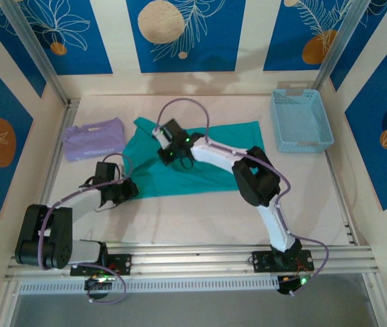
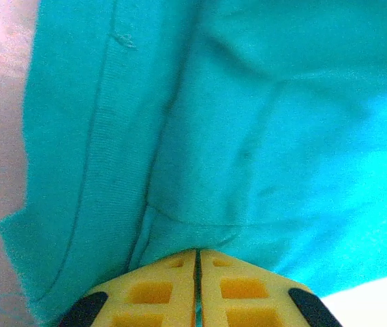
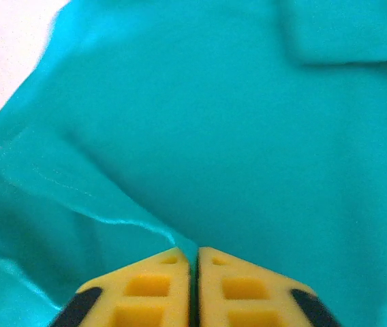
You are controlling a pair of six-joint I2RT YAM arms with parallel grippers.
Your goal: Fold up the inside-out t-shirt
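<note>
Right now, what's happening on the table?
Both arms are on the teal t-shirt, which lies spread on the table. The left gripper is shut on its near-left edge. The right gripper is shut on a raised fold nearer the middle. A folded lavender garment lies to the left, and a blue basket sits far right.

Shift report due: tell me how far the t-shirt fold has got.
Done: the t-shirt lies roughly flat on the table. In hand: left tool and right tool are each shut on its fabric. Remaining: every fold, as far as I can see.
</note>
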